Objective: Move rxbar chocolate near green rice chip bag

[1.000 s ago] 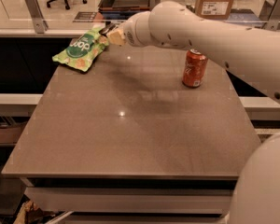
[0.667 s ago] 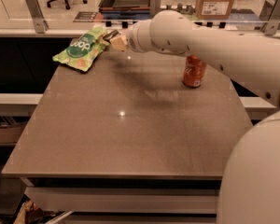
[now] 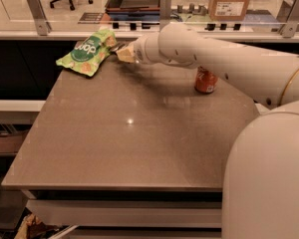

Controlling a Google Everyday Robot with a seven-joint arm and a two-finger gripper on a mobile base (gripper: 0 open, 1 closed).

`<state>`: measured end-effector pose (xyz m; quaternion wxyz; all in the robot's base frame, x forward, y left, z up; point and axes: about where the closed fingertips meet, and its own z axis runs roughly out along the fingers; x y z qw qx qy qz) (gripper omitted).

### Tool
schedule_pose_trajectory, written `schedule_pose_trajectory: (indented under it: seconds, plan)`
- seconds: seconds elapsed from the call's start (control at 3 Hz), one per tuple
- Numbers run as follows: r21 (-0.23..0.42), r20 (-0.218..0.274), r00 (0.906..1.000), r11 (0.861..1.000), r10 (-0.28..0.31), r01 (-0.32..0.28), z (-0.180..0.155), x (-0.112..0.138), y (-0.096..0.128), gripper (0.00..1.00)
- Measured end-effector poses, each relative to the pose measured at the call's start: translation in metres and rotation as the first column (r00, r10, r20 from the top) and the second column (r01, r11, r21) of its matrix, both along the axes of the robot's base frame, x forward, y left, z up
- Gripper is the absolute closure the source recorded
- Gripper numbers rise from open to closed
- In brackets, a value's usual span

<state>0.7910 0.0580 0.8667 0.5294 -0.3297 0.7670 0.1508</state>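
The green rice chip bag [image 3: 87, 51] lies at the table's far left corner, light green with a dark round logo. My gripper [image 3: 120, 52] is at the end of the white arm [image 3: 199, 54], low over the table just right of the bag's right edge. The rxbar chocolate shows dark at the gripper's fingertips, beside the bag; the spot under and behind the gripper is hidden by the gripper and wrist.
An orange soda can [image 3: 205, 81] stands at the far right of the brown table [image 3: 129, 133], partly behind my arm. A railing with glass panels and posts [image 3: 165, 6] runs behind the table. My white base [image 3: 269, 173] fills the lower right.
The gripper has come down a little and slightly right, staying beside the bag's right edge. The bag and the can have not moved.
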Motion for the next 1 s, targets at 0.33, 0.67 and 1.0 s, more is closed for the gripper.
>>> schedule_pose_trajectory:
  seconds: [0.33, 0.67, 1.0]
  plan:
    - [0.002, -0.003, 1.0000, 1.000, 0.005, -0.005, -0.0018, -0.0006, 0.0037, 0.82]
    - [0.002, -0.004, 1.0000, 1.000, 0.008, -0.008, -0.0022, -0.0010, 0.0056, 0.59]
    - [0.003, -0.004, 0.9999, 1.000, 0.011, -0.011, -0.0025, -0.0014, 0.0076, 0.36]
